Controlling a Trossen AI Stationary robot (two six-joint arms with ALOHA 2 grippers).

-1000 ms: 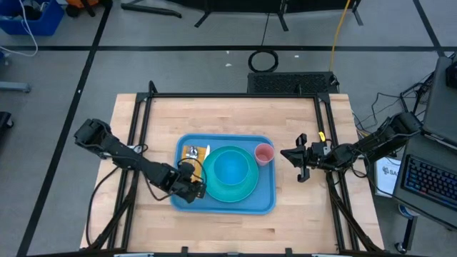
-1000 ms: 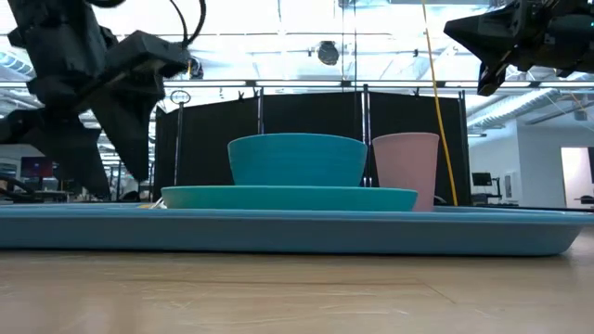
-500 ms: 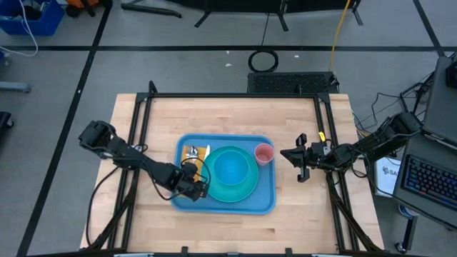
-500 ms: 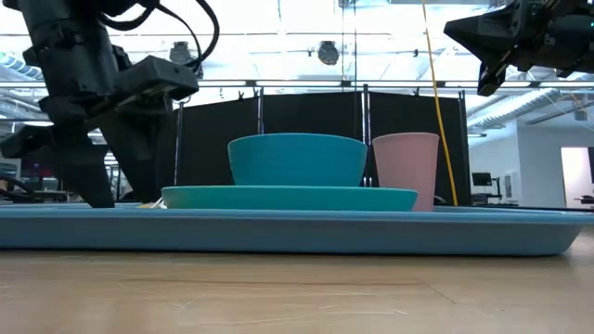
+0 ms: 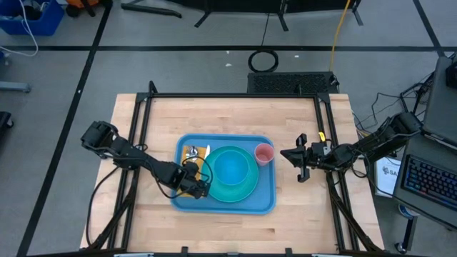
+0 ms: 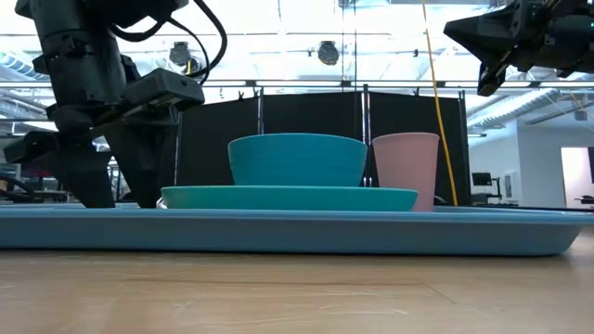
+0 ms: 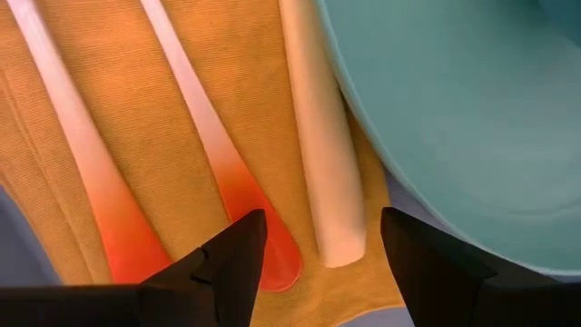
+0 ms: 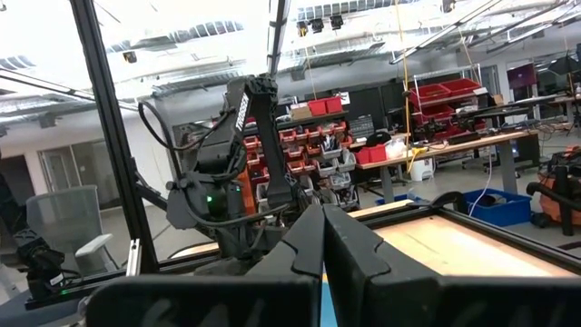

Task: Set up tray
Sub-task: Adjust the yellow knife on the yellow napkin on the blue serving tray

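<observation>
The tray [image 5: 226, 202] lies flat near the middle of the table [image 5: 300, 221], slightly toward 6 o'clock in the high view. It is a broad, thin plastic sheet with a low raised rim, so I judge it light and fairly stiff but liable to flex and tip if lifted by 1 corner, and its smooth surface would let the dishes slide. The rim along a long side is the only real place to pinch it, best with 2 grips on opposite edges.

On it, the turquoise plate [image 5: 246, 187] fills the centre and carries the blue bowl [image 5: 230, 169]. At about 1 o'clock of the plate stands the pink cup [image 5: 264, 153], upright and just beside the plate's edge. At 10 o'clock lies an orange napkin [image 7: 82, 100] with 3 utensil handles on it, 2 fading to red and 1 cream handle [image 7: 320, 154] nearest the plate.

The left gripper [image 7: 313, 238] is down at the tray's 8 o'clock corner, fingers spread wide and straddling the end of the cream handle without closing on anything. The right gripper [image 5: 303, 166] waits off the tray at 3 o'clock, raised above the table, fingers pressed together and empty.
</observation>
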